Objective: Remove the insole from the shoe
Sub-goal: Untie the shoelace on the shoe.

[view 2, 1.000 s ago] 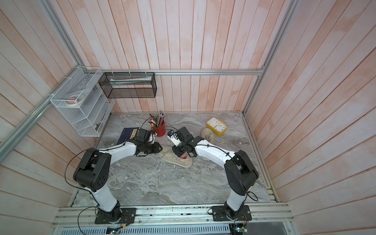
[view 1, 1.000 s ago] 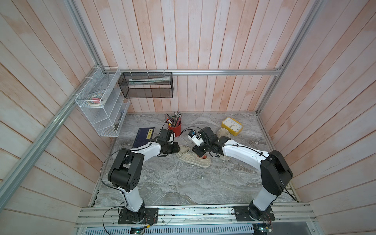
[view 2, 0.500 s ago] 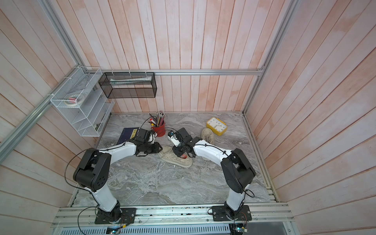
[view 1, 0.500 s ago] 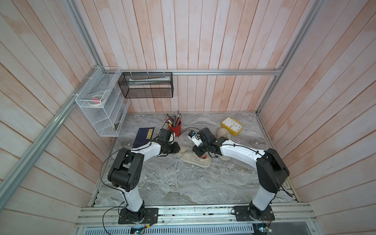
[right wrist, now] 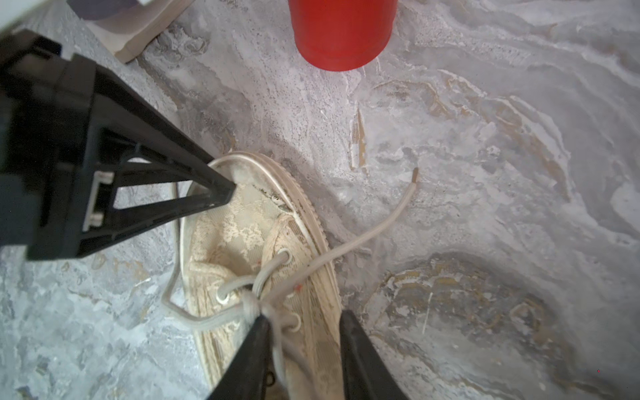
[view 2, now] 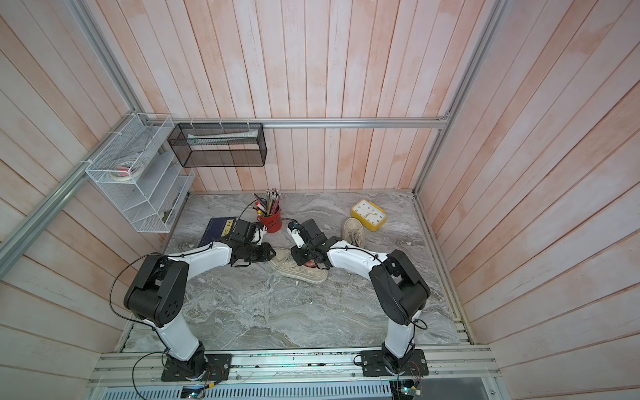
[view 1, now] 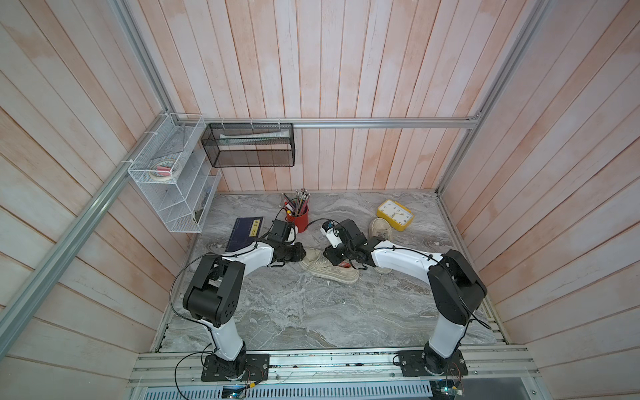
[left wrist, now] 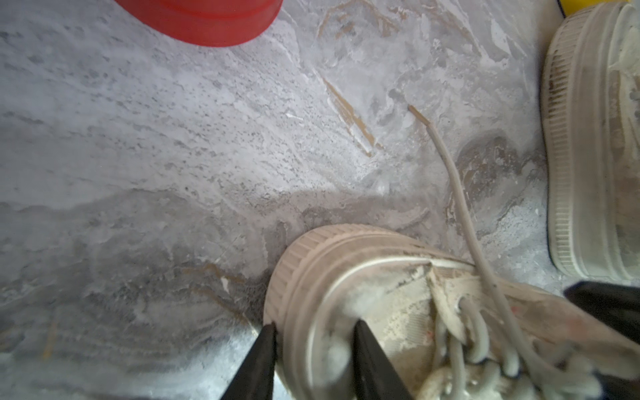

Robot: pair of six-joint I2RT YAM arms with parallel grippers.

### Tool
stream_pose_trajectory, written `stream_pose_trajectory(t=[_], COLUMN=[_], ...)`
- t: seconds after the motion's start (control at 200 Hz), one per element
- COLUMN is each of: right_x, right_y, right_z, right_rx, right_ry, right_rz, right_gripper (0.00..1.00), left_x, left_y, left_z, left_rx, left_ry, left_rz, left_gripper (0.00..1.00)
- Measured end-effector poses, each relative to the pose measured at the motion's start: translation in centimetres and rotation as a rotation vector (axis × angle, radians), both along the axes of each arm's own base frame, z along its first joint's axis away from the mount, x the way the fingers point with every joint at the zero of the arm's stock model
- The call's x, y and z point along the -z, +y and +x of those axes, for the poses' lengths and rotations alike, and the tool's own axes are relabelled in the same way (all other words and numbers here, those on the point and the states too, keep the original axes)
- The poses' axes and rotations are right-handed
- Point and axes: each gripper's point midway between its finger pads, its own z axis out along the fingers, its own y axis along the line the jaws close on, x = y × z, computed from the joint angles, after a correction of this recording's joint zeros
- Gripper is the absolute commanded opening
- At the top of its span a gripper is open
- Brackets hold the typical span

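Shoe (view 1: 329,268) between tools; insole hidden.
Left tool (left wrist: 314,327) pinches toe; right tool (right wrist: 304,317) straddles laces (right wrist: 270,277), and we cannot tell its grip. Heel opening likely lies on the right arm's side.

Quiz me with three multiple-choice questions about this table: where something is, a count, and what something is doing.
1. Where is the clock?
A) in the rack
B) far right on the table
C) on the book

2. How many shoes are on the table?
A) one
B) two
C) three

3. The left fingers are:
A) astride the toe rim of a shoe
B) holding a pencil
C) raised clear of everything

Key:
1 B, it sits near the far right corner.
2 B, one lies between the arms and one by the clock.
3 A, the left wrist view shows one finger on each side of the rim.
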Motion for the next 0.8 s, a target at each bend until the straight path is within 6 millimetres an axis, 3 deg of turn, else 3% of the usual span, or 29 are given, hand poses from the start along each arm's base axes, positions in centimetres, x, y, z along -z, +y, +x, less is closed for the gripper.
stream_pose_trajectory(t=[0.32, 0.51, 0.8], right_x=[2.3, 2.0, 0.3], right_y=[-0.5, -0.8, -6.1], right_z=[2.1, 4.6, 8.6], right_rx=[0.164, 0.336, 0.695], right_ry=[0.012, -0.040, -0.176], right_rz=[-0.016, -0.043, -0.065], right_gripper=[0.50, 0.53, 0.59], left_x=[0.0, 0.3, 0.6], left_y=[-0.1, 0.0, 0.2], left_z=[0.0, -0.2, -0.3], left_rx=[0.002, 0.003, 0.001], left_ry=[-0.002, -0.025, -0.073], left_rz=[0.000, 0.016, 0.031], left_gripper=[0.37, 0.37, 0.36])
